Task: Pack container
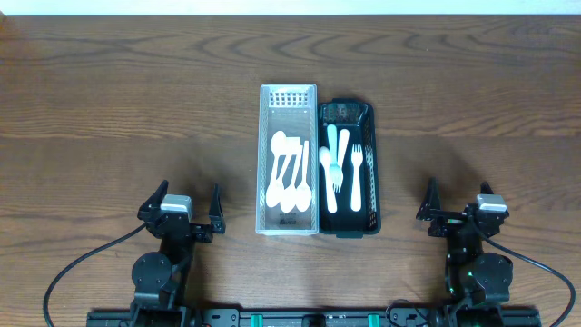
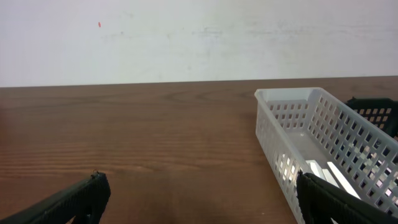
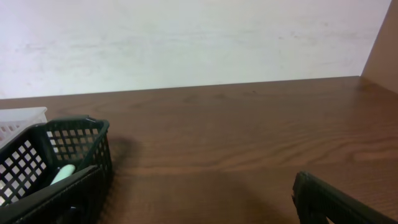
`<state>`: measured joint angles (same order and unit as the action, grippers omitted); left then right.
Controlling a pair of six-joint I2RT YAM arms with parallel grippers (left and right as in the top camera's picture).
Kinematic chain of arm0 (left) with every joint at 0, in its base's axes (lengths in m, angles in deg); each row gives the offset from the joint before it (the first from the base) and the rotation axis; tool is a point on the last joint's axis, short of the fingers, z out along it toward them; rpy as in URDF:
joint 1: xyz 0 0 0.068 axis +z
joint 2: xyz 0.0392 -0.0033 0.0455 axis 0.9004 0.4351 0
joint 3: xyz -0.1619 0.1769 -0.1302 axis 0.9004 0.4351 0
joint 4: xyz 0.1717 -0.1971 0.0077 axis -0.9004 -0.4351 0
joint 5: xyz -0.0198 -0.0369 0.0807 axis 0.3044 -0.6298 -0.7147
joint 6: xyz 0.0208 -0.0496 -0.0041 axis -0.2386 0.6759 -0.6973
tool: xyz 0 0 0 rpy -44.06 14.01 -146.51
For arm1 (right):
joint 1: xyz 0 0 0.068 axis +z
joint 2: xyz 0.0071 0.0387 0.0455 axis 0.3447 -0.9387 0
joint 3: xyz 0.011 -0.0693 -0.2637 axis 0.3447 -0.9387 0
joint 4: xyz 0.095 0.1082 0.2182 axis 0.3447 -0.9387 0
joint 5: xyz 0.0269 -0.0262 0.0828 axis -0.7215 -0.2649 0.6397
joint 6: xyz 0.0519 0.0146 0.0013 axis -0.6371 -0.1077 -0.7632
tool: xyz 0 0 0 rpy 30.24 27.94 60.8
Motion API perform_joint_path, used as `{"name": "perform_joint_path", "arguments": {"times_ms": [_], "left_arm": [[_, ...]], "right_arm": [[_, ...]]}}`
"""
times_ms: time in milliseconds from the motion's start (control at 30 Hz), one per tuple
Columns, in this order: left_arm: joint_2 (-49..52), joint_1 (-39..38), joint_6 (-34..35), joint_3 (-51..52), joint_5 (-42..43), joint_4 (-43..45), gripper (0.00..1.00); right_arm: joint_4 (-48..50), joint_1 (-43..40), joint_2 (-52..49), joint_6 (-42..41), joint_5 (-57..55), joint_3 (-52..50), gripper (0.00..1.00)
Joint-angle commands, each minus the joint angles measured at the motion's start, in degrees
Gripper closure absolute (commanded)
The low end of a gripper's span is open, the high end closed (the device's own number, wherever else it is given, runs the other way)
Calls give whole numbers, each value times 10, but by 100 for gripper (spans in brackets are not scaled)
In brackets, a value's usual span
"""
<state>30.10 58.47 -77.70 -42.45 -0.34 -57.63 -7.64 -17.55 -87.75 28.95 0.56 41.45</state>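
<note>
The left gripper and right gripper are resting wide open, holding nothing. Between them, farther back, the white basket is holding spoons and sitting just beside the black basket, which is holding forks.

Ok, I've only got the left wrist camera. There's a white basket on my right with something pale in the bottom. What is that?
Observer: The white basket holds several white spoons, lying lengthwise.
Operator: And the dark thing behind it?
Observer: That's a black basket, flush against the white one's right side. It has white cutlery inside, including a fork.
Operator: Where's the other arm?
Observer: The right end effector is off to the right of the black basket, open and holding nothing.
</note>
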Motion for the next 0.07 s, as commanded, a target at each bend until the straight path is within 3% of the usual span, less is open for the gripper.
{"name": "perform_joint_path", "arguments": {"times_ms": [0,33], "left_arm": [[-3,-2,3,7,20,-24,2],[-3,-2,3,7,20,-24,2]], "right_arm": [[-1,6,3,7,-6,-2,1],[0,6,3,7,-6,-2,1]]}}
